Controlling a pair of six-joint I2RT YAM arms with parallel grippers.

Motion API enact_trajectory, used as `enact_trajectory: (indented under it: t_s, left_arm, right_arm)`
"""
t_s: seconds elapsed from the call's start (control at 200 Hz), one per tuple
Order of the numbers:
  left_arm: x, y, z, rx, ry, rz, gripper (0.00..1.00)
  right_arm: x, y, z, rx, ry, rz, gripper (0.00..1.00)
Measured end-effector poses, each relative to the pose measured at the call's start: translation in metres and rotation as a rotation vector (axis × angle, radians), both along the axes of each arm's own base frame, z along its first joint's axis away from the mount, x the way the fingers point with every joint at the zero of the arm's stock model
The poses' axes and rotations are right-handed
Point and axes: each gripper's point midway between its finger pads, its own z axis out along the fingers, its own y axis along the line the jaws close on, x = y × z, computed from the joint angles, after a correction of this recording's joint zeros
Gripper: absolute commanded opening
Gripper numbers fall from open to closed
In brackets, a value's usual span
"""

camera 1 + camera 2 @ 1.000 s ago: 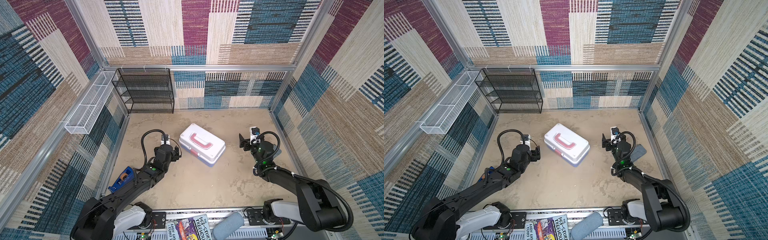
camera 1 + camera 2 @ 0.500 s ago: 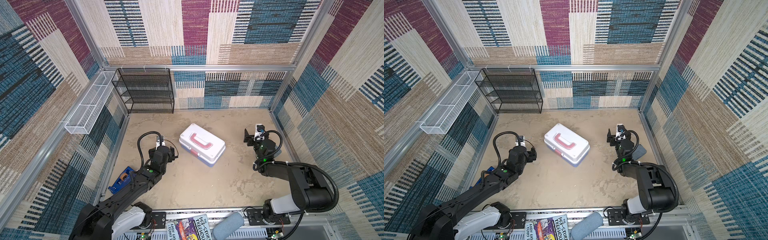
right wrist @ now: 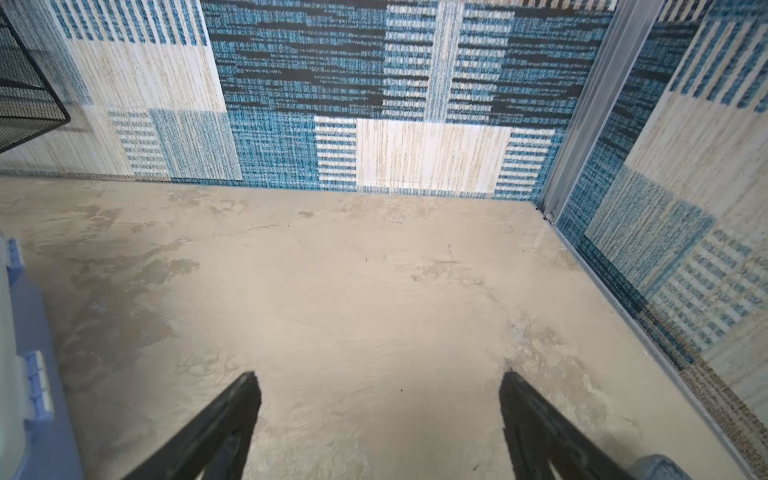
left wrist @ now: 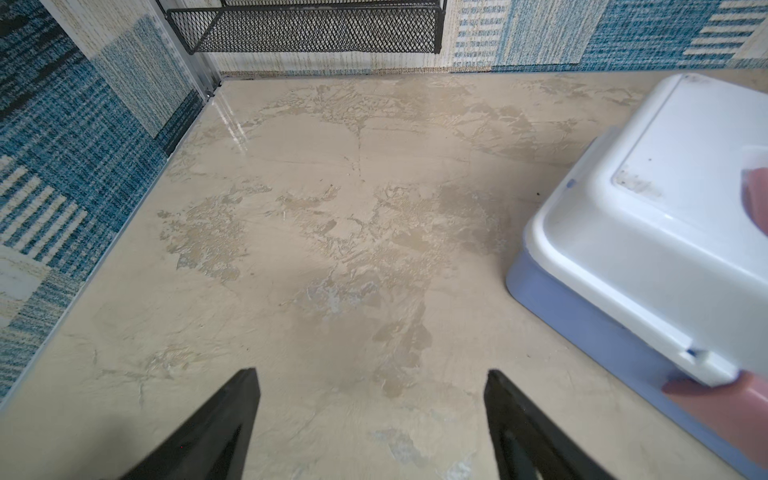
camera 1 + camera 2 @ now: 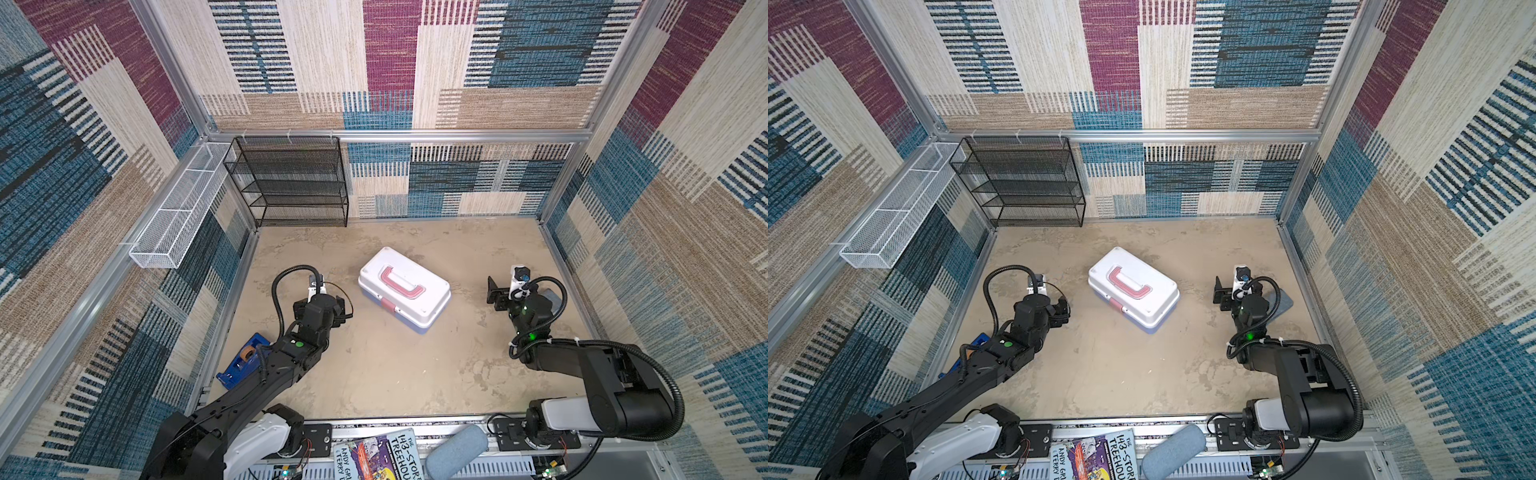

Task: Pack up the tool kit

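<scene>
The tool kit (image 5: 405, 286) (image 5: 1133, 289) lies in the middle of the table with its white lid down, pink handle on top and pink latch facing the front. My left gripper (image 5: 322, 300) (image 5: 1040, 304) hovers to the kit's left, apart from it. In the left wrist view the left gripper (image 4: 370, 374) is open over bare table, with a corner of the kit (image 4: 665, 208) beside it. My right gripper (image 5: 515, 293) (image 5: 1239, 293) is to the kit's right. It (image 3: 378, 376) is also open and empty, with the kit's lavender edge (image 3: 16, 332) at the frame border.
A dark blue tape dispenser (image 5: 243, 361) lies by the left wall beside my left arm. A flat grey pouch (image 5: 550, 293) lies under my right wrist near the right wall. At the back left are a black mesh shelf (image 5: 291, 183) and a white wire basket (image 5: 178, 212). A book (image 5: 378, 457) lies at the front rail.
Both grippers have drawn away from the kit, the left one towards the front left and the right one towards the right wall. The kit has not moved.
</scene>
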Motion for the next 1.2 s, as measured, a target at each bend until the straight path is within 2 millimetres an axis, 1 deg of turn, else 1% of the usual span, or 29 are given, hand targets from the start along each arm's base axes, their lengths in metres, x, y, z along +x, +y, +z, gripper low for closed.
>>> enact_trajectory:
  t_s: [0.045, 0.165, 0.215, 0.245, 0.306, 0.336, 0.396, 0.481, 0.556, 0.646, 0.781, 0.846, 0.892, 0.967, 1.057, 1.102, 1.202]
  left_arm:
    - [0.000, 0.000, -0.002, 0.005, 0.005, 0.000, 0.88]
    - [0.001, 0.004, -0.003, 0.011, 0.010, 0.010, 0.88]
    - [0.002, 0.005, -0.002, 0.013, 0.005, 0.014, 0.88]
    - [0.003, 0.006, -0.001, 0.011, 0.000, 0.018, 0.88]
    - [0.005, 0.009, 0.003, 0.012, -0.016, 0.030, 0.88]
    - [0.006, 0.011, 0.004, 0.013, -0.023, 0.038, 0.89]
    - [0.007, 0.015, 0.006, 0.021, -0.028, 0.048, 0.89]
    - [0.009, 0.022, 0.007, 0.038, -0.035, 0.070, 0.90]
    - [0.011, 0.031, 0.008, 0.050, -0.051, 0.095, 0.91]
    - [0.013, 0.042, 0.006, 0.078, -0.054, 0.126, 0.93]
    - [0.021, 0.072, 0.006, 0.104, -0.078, 0.231, 0.94]
    - [0.026, 0.086, -0.002, 0.119, -0.067, 0.270, 0.95]
    - [0.029, 0.091, -0.012, 0.134, -0.049, 0.278, 0.96]
    - [0.034, 0.093, -0.029, 0.158, -0.025, 0.266, 0.97]
    - [0.042, 0.089, -0.048, 0.178, -0.008, 0.213, 0.99]
    - [0.047, 0.087, -0.051, 0.181, -0.010, 0.187, 1.00]
    - [0.059, 0.085, -0.051, 0.162, -0.044, 0.145, 1.00]
  right_arm:
    - [0.002, -0.002, -0.001, -0.001, -0.005, -0.009, 0.93]
    - [0.001, -0.007, -0.019, 0.000, 0.027, -0.033, 0.95]
    - [0.001, -0.012, -0.018, 0.007, 0.019, -0.050, 0.97]
    - [0.001, -0.015, -0.017, 0.018, 0.011, -0.059, 1.00]
    - [-0.001, -0.021, -0.016, 0.028, -0.008, -0.071, 1.00]
    - [-0.003, -0.023, -0.020, 0.034, -0.007, -0.077, 1.00]
    - [-0.006, -0.025, -0.027, 0.039, 0.013, -0.081, 1.00]
    - [-0.005, -0.023, -0.022, 0.048, -0.008, -0.067, 1.00]
    - [-0.005, -0.022, -0.018, 0.050, -0.027, -0.062, 1.00]
    - [-0.005, -0.022, -0.017, 0.053, -0.029, -0.061, 1.00]
    - [-0.005, -0.022, -0.016, 0.054, -0.034, -0.060, 1.00]
    - [-0.005, -0.022, -0.016, 0.054, -0.034, -0.060, 1.00]
    - [-0.005, -0.022, -0.016, 0.054, -0.035, -0.060, 1.00]
    - [-0.005, -0.022, -0.016, 0.054, -0.035, -0.060, 1.00]
    - [-0.005, -0.022, -0.016, 0.054, -0.034, -0.060, 1.00]
    - [-0.005, -0.022, -0.016, 0.054, -0.034, -0.060, 1.00]
    - [-0.005, -0.022, -0.016, 0.054, -0.034, -0.060, 1.00]
